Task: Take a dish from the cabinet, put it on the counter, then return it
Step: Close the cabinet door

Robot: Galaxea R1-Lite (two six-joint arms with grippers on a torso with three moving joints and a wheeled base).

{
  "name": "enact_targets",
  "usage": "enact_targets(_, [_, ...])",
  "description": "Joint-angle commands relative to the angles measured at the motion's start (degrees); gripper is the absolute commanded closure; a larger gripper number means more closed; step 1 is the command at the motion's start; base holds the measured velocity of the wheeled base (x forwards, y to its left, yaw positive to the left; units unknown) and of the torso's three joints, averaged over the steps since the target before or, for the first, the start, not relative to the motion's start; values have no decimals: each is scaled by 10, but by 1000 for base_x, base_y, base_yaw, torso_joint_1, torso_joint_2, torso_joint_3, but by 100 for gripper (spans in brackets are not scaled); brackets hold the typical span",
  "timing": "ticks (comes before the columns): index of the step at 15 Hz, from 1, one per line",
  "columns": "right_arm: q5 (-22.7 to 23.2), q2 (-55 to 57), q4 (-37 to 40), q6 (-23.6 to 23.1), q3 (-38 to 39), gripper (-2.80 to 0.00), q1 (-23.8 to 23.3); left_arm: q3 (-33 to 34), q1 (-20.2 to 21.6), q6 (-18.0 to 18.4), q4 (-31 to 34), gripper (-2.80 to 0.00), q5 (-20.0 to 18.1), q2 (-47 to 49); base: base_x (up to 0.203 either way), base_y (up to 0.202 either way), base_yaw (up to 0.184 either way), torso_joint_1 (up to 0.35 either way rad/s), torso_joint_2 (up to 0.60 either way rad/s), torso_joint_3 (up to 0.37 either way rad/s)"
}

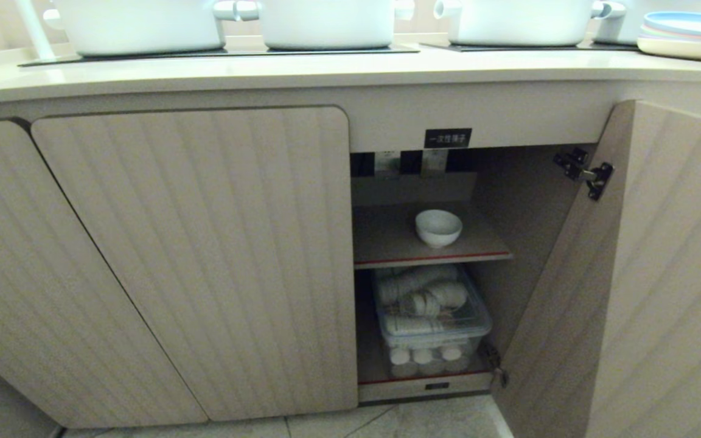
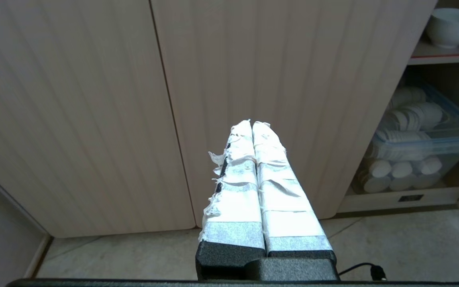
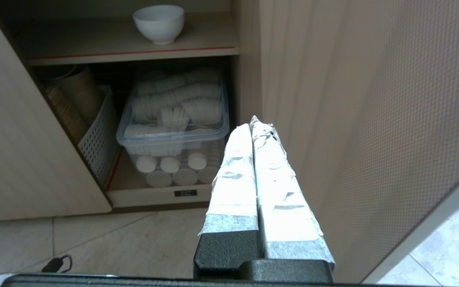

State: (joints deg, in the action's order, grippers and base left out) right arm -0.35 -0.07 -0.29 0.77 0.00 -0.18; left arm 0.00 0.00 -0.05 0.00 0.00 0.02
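Observation:
The dish [image 1: 438, 227], a small white bowl, stands upright on the upper shelf of the cabinet [image 1: 204, 255], whose right door [image 1: 630, 274] hangs open. It also shows as the dish [image 3: 159, 22] in the right wrist view and the dish [image 2: 454, 27] in the left wrist view. Above runs the cream counter [image 1: 326, 70]. My left gripper [image 2: 252, 124] is shut and empty, low in front of the closed doors. Just as shut and empty, my right gripper [image 3: 250, 122] hangs beside the open door, well short of the dish. Neither arm appears in the head view.
A clear lidded bin [image 1: 432, 319] of white cups fills the lower shelf, with a perforated basket [image 3: 98, 139] beside it. Large white pots [image 1: 326, 21] sit on black cooktop panels, and stacked pastel plates [image 1: 691, 33] lie at the counter's right. Tiled floor [image 1: 387, 420] lies below.

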Motion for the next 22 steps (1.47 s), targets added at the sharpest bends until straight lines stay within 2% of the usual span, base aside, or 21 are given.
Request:
enact_targets(1, [0,1,0,0,0,0,0,0,0,0,0,0,0,0,0,0,0,0,0,0])
enact_targets(15, [0,1,0,0,0,0,0,0,0,0,0,0,0,0,0,0,0,0,0,0])
enact_targets(22, [0,1,0,0,0,0,0,0,0,0,0,0,0,0,-172,0,-1,2,1,3])
